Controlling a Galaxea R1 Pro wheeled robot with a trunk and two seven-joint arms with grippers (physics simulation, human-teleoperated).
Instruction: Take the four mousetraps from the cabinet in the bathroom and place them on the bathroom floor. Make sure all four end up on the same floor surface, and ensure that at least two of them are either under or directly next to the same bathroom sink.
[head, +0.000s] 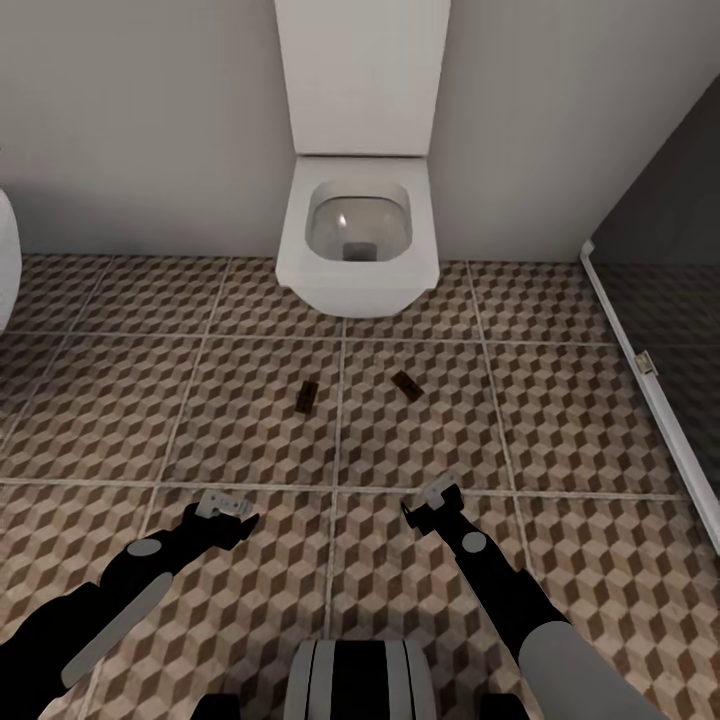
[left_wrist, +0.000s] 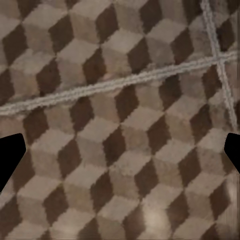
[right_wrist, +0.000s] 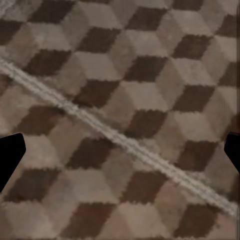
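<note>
Mousetraps (head: 307, 397) (head: 406, 385) on bathroom floor (head: 560, 420), ahead of both empty pincers (head: 225, 512) (head: 432, 503)

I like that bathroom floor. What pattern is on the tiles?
A brown, beige and cream 3D cube pattern on the floor, with pale grout lines; clearest in the head view.

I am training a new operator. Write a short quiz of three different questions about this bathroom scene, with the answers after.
1. True or false: the two small dark flat mousetraps lie on the cube-patterned brown and beige tiled floor, in front of the white wall-hung toilet.
2. Multiple choice. The left gripper and the right gripper are:
A. both open and empty
B. both shut on a mousetrap
C. one open, one shut
3. Fill in: the two mousetraps lie ____ from each other, not touching.

Key: 1 true; 2 A; 3 apart.
</note>
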